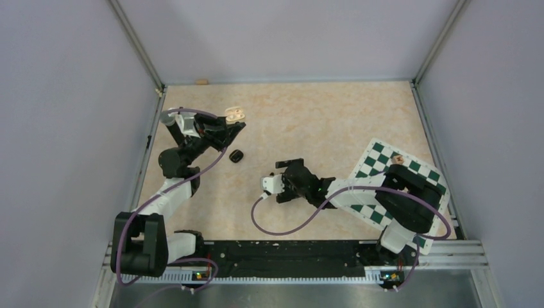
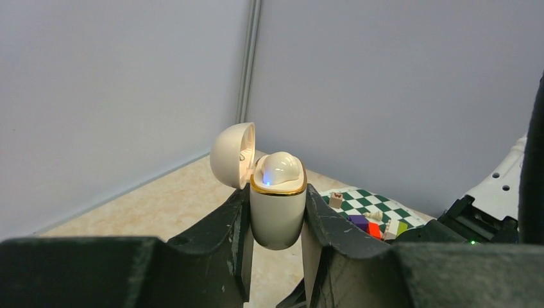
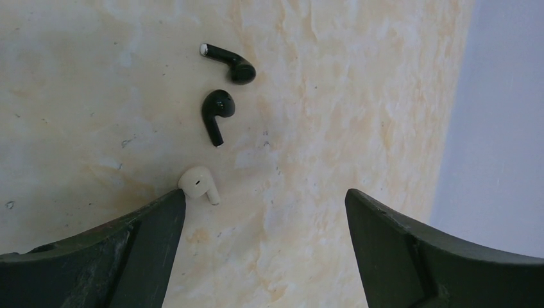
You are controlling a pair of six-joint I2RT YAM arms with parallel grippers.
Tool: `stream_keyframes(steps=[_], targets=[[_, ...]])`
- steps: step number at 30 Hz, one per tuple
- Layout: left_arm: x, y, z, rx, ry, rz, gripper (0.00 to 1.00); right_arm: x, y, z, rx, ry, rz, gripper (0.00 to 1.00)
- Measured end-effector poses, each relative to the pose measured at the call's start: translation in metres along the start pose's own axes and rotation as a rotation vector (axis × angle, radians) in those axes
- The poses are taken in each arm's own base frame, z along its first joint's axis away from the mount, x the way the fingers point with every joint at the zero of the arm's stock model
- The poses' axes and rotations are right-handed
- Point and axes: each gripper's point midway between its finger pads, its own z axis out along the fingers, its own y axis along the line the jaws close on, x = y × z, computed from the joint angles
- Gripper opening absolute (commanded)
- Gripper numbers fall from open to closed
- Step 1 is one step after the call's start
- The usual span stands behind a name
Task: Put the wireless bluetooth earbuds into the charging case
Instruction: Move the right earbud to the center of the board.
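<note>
My left gripper [image 1: 234, 122] [image 2: 276, 200] is shut on a cream charging case [image 1: 235, 114] [image 2: 277, 218] with a gold rim, held upright above the table. Its lid [image 2: 232, 154] is flipped open. One white earbud [image 2: 280, 168] sits in it, with a blue light glowing. My right gripper [image 1: 282, 181] [image 3: 266, 192] hangs open over the table's middle. A second white earbud [image 3: 197, 183] lies on the table right at its left fingertip. Two black earbuds [image 3: 229, 63] [image 3: 217, 112] lie beyond it. A small black case [image 1: 236, 155] rests shut on the table below the left gripper.
A green-and-white chess mat [image 1: 385, 167] [image 2: 359, 200] lies at the right under the right arm, with a few pieces and coloured blocks [image 2: 365, 224] on it. Grey walls enclose the table on three sides. A small wooden piece [image 1: 203, 81] sits at the back edge.
</note>
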Motion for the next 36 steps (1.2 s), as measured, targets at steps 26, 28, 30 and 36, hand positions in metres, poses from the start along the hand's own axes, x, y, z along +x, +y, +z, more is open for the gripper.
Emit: stream_keyframes(steps=[26, 28, 30, 36], targets=[[0.002, 0.004, 0.000, -0.022, 0.002, -0.017, 0.00, 0.000, -0.023, 0.024, 0.125, 0.090, 0.181, 0.93], [0.002, 0.004, 0.000, -0.022, 0.002, -0.017, 0.00, 0.003, -0.024, 0.024, 0.130, 0.098, 0.193, 0.93], [0.002, 0.004, 0.000, -0.022, 0.002, -0.017, 0.00, 0.007, -0.027, 0.025, 0.129, 0.109, 0.210, 0.93], [0.002, 0.005, 0.000, -0.023, 0.002, -0.018, 0.00, 0.026, -0.031, 0.019, 0.061, 0.125, 0.326, 0.93]])
